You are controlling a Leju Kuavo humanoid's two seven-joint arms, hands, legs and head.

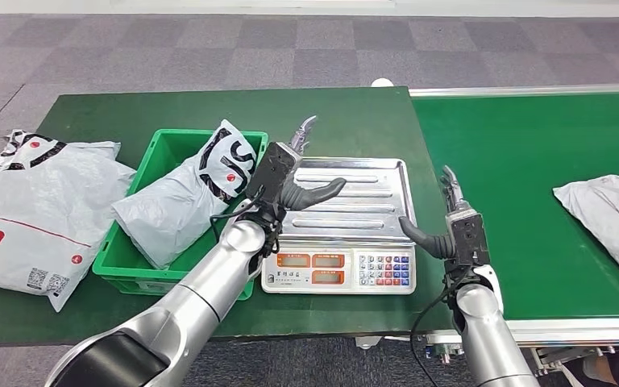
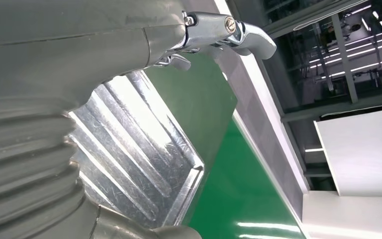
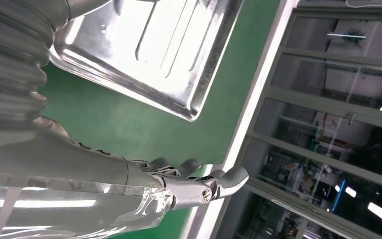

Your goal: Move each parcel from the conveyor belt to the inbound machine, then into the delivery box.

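A grey parcel (image 1: 612,222) lies on the green conveyor belt (image 1: 532,153) at the far right. The scale with a steel tray (image 1: 355,197) stands mid-table; its tray is bare, also seen as tray (image 2: 134,149) and tray (image 3: 154,50). A grey parcel with a black-and-white print (image 1: 185,201) lies in the green box (image 1: 141,270). My left hand (image 1: 290,173) hovers open over the tray's left edge, holding nothing. My right hand (image 1: 451,222) hangs open just right of the scale, beside the belt's edge, thumb pointing toward the scale. Left hand (image 2: 219,30) and right hand (image 3: 189,184) show fingers spread.
A large grey bag with red and black print (image 1: 32,210) lies on the dark green table (image 1: 209,109) left of the box. Grey carpet floor surrounds the table. The scale's keypad and displays (image 1: 338,270) face me.
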